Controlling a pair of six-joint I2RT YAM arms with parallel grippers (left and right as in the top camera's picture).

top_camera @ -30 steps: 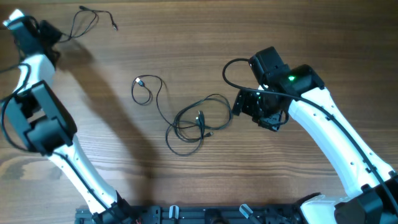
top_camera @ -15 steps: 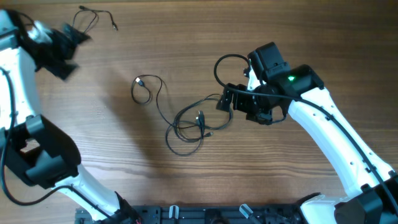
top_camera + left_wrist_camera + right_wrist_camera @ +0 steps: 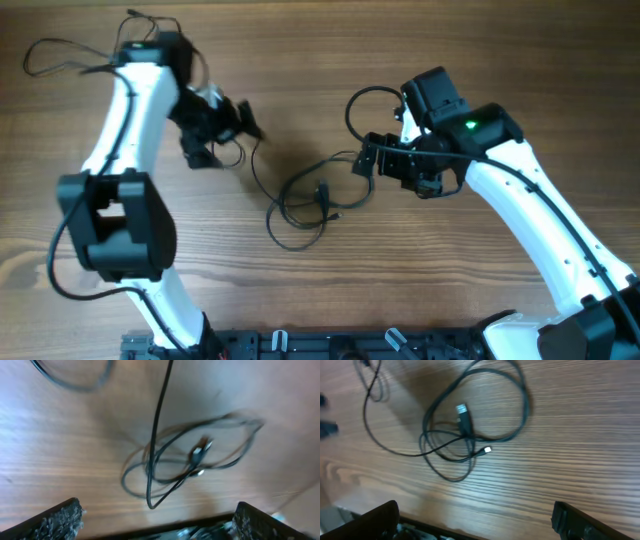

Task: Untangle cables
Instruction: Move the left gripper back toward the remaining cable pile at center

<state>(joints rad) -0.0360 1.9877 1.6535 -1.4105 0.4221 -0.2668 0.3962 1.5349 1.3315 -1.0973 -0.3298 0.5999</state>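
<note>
The cables (image 3: 305,195) lie as thin black overlapping loops in the middle of the wooden table, with small plug ends inside the loops (image 3: 462,411). One strand runs up and left to a small loop (image 3: 240,150), partly hidden under my left gripper (image 3: 228,130). That gripper hovers open just left of the tangle, which shows blurred ahead of it (image 3: 195,452), nothing between its fingers (image 3: 55,520). My right gripper (image 3: 368,160) stands open at the tangle's right edge, touching nothing. The tangle (image 3: 465,430) lies ahead of its empty fingers (image 3: 577,522).
The right arm's thicker black cable (image 3: 358,105) arcs above its gripper. The left arm's own cable (image 3: 50,48) loops at the far left. A thin strand (image 3: 128,17) peeks out by the left arm at the top edge. A black rail (image 3: 300,342) runs along the front edge.
My left arm has swung from the far top-left corner rightward to the small loop beside the tangle. Both grippers have opened wider. The right gripper edged slightly left.
</note>
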